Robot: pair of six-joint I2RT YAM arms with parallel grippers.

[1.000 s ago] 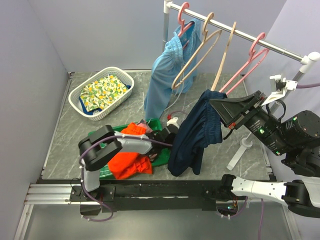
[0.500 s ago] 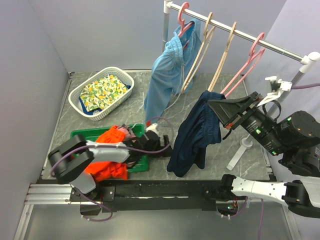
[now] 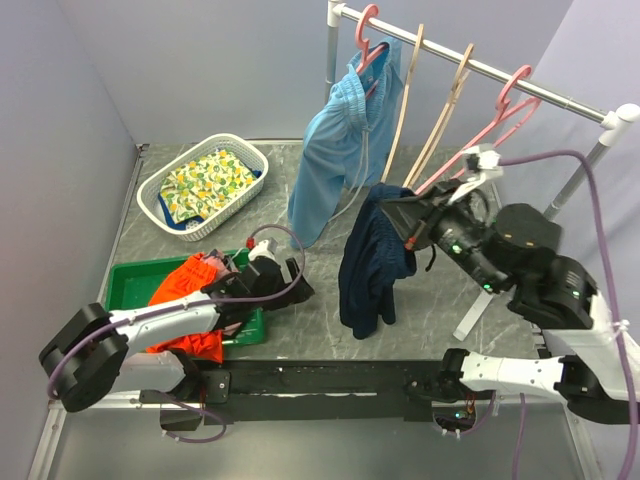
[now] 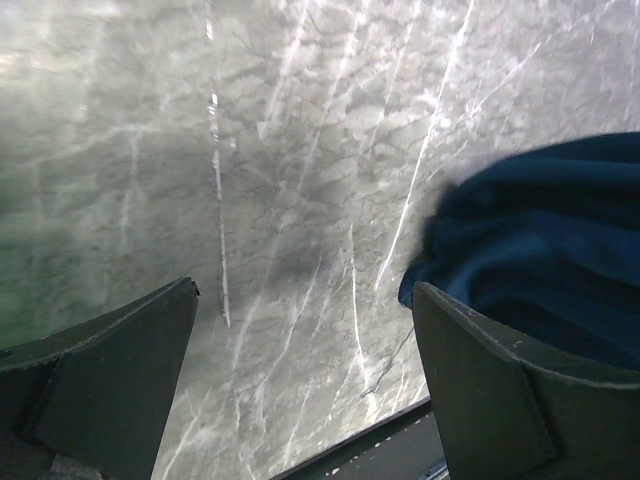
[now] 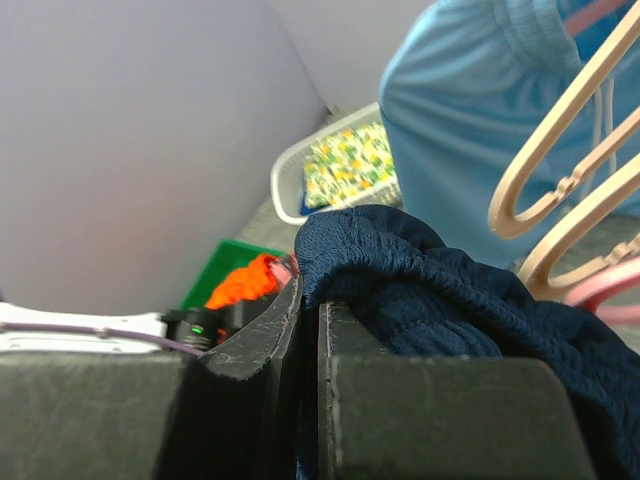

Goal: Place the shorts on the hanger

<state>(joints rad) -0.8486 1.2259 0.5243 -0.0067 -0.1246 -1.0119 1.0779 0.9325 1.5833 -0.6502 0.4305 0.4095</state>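
Observation:
My right gripper is shut on the waistband of the dark navy shorts and holds them hanging in the air, their lower end near the table. In the right wrist view the shorts bunch over the shut fingertips. Two beige hangers hang on the rail just behind and above the shorts; they also show in the right wrist view. My left gripper is open and empty, low over the table left of the shorts. In the left wrist view the shorts hang beyond the right finger.
Light blue shorts hang on a pink hanger at the rail's left end. Another pink hanger hangs to the right. A green tray with an orange garment sits front left. A white basket stands behind it.
My right gripper has carried the navy shorts left and a little down. My left arm has swung out to the left and the green tray with the orange garment has slid left.

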